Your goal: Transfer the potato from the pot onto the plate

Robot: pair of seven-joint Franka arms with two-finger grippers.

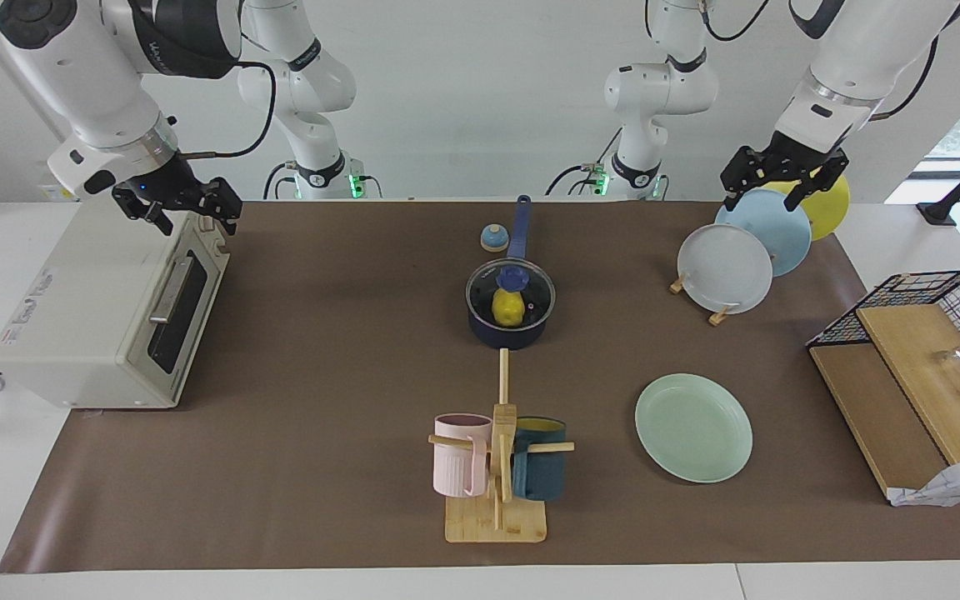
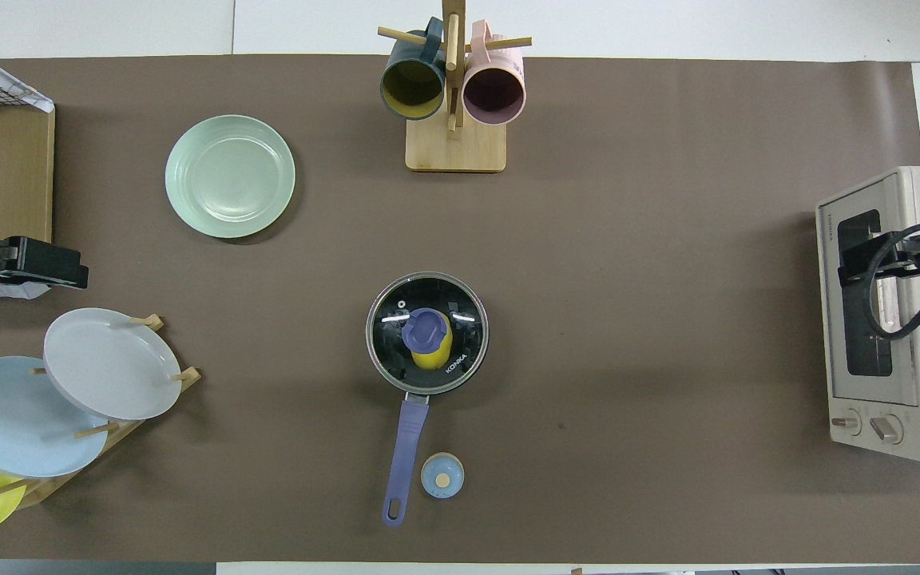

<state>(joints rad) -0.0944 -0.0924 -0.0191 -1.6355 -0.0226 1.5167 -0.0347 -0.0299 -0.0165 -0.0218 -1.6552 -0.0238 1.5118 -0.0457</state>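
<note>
Brown mat on a white table, white wall at top of the facing view. Potato at frame centre sits inside the pot, under a glass lid. That lid likely comes off first: lift its knob straight up. Plate lower right, empty. Left gripper upper right and right gripper upper left, jaws wide, holding nothing.

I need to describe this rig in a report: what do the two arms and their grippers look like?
Both arms are glossy white with rounded segments, black joint bands and black cables looping along them. The left gripper and the right gripper are black, angular two-finger units with linkages. Green lights glow at both bases.
</note>
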